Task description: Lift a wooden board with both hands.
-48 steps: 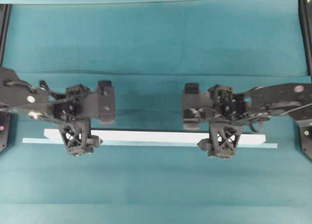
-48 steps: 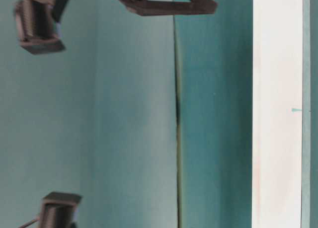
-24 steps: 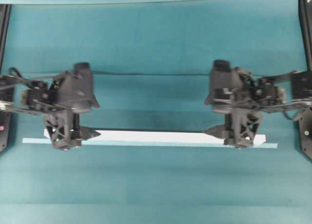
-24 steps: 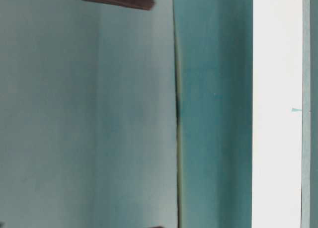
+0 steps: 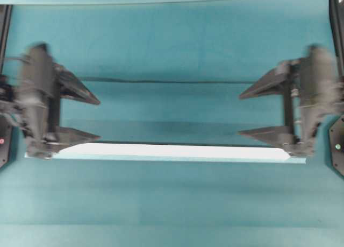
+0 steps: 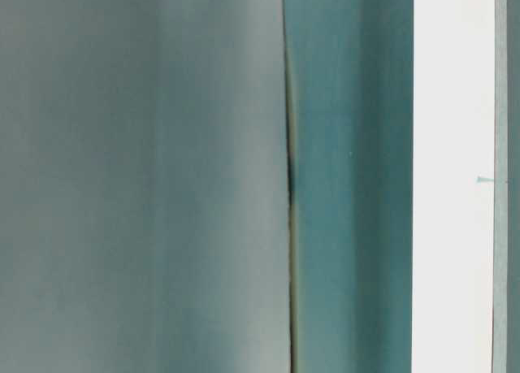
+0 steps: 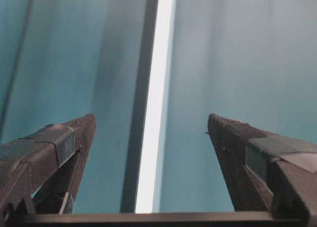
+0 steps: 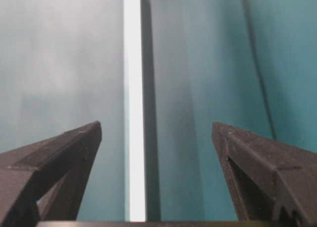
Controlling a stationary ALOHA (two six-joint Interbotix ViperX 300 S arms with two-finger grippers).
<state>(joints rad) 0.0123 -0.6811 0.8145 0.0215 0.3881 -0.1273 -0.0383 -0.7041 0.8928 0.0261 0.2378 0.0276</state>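
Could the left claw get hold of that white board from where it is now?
Not without coming down first. The left claw stands wide open well above the wooden board, its fingers apart with the board running between them in the wrist view. Nothing lies in the way.

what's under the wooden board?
A thinner pale teal strip pokes out along the wooden board's near edge and past both ends. The rest beneath the board is covered.
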